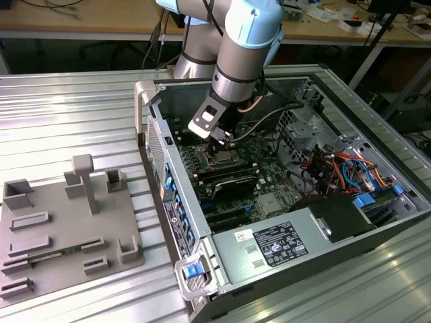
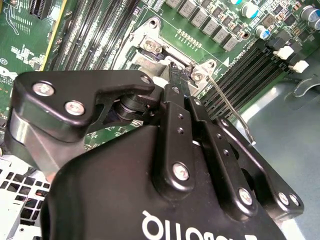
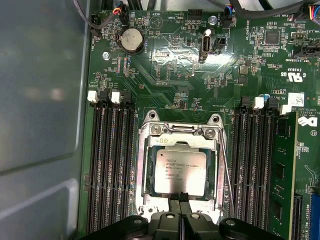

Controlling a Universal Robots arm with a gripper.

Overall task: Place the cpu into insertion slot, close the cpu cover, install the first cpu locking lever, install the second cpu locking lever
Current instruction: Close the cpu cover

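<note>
The cpu, a flat square chip with a dull silver top, lies in the insertion slot on the green motherboard. The cpu cover, a silvery frame, lies flat around it with the chip showing through its window. A thin wire locking lever runs along one side of the socket; its hooked end stands out over the memory slots. My gripper is shut, its black fingertips together at the socket's edge by the cover. In the exterior view the gripper reaches down into the open computer case.
Black memory slots flank the socket on both sides, with a green card beyond one bank. The case wall is close by. A power supply and cable bundles fill the case. A grey fixture plate lies on the exterior view's left.
</note>
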